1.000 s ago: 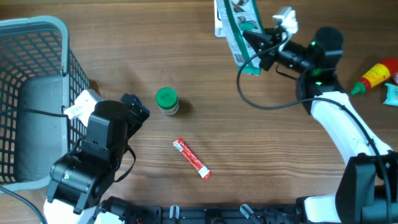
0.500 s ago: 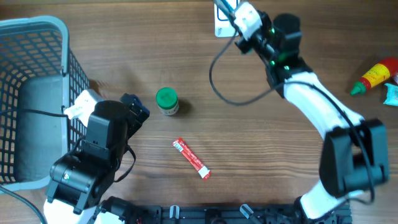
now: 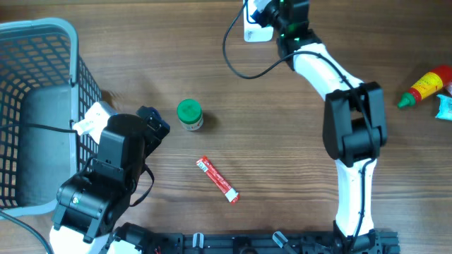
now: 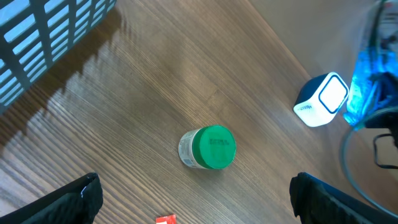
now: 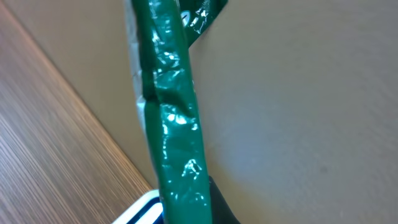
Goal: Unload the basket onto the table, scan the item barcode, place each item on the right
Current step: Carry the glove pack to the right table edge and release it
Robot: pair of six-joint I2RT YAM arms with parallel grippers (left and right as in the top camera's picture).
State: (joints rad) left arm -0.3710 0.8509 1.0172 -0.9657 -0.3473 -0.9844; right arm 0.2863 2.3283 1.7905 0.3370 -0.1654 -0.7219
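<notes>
Green packet (image 5: pixel 168 124) is being clamped by right gripper (image 3: pixel 267 10) beside scanner (image 4: pixel 321 99); left gripper (image 4: pixel 199 205) is being held wide apart.

The overhead view looks straight down on the whole counter (image 3: pixel 282 141). The left wrist view slants across it from nearer, sharing the green-capped jar (image 4: pixel 208 147) and basket (image 4: pixel 28 43) with the overhead. The right wrist view sits very close to a green packet (image 5: pixel 171 124).

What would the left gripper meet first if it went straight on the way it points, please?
Most likely the green-lidded jar, centred ahead of the open left gripper; depth is unclear.
</notes>
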